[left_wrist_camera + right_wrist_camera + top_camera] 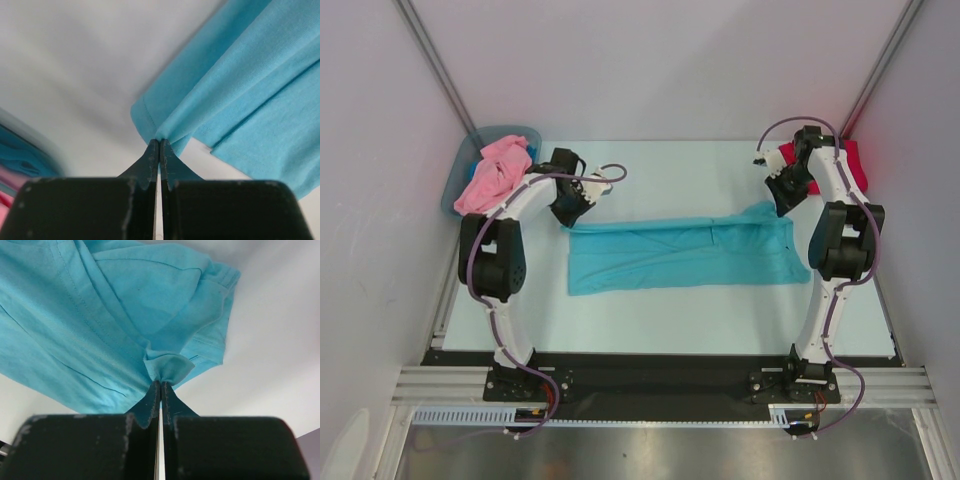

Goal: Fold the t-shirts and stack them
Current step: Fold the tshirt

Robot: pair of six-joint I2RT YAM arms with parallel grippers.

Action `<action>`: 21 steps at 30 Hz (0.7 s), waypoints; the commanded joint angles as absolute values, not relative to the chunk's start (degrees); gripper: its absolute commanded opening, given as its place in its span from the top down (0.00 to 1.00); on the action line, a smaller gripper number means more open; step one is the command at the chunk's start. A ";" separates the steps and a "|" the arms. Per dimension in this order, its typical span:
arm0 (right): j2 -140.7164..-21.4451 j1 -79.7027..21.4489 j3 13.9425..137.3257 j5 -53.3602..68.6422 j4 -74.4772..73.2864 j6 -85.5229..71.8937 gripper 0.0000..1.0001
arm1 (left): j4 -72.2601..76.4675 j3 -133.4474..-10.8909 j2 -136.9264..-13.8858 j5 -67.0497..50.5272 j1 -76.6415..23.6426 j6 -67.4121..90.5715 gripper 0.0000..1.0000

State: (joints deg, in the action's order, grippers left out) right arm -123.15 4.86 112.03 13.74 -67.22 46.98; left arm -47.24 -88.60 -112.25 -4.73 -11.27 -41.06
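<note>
A teal t-shirt (682, 256) lies stretched sideways across the middle of the table, folded lengthwise. My left gripper (571, 214) is shut on its far left corner; the left wrist view shows the pinched hem of the teal t-shirt (215, 95) at my gripper (159, 142). My right gripper (782, 204) is shut on the far right corner, where the cloth (110, 315) bunches at the gripper (160, 384). A light pink t-shirt (495, 174) lies crumpled in the bin. A crimson red t-shirt (858, 166) sits at the far right behind the right arm.
A grey-blue plastic bin (460, 172) stands at the back left corner of the table, with the pink shirt spilling over it. Grey walls close in on both sides and the back. The table's front edge runs along the black rail by the arm bases.
</note>
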 commanded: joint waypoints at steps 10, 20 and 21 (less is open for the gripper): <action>-117.86 6.15 109.95 8.35 -69.61 52.38 1.00 | -52.99 -90.61 -107.58 -8.17 -10.46 -44.38 0.99; -117.77 7.38 111.27 7.12 -72.24 53.96 1.00 | -56.60 -91.93 -107.40 -10.11 -10.55 -45.17 1.00; -117.86 7.30 111.44 7.12 -72.68 54.23 1.00 | -57.04 -92.11 -107.32 -10.19 -10.55 -45.44 1.00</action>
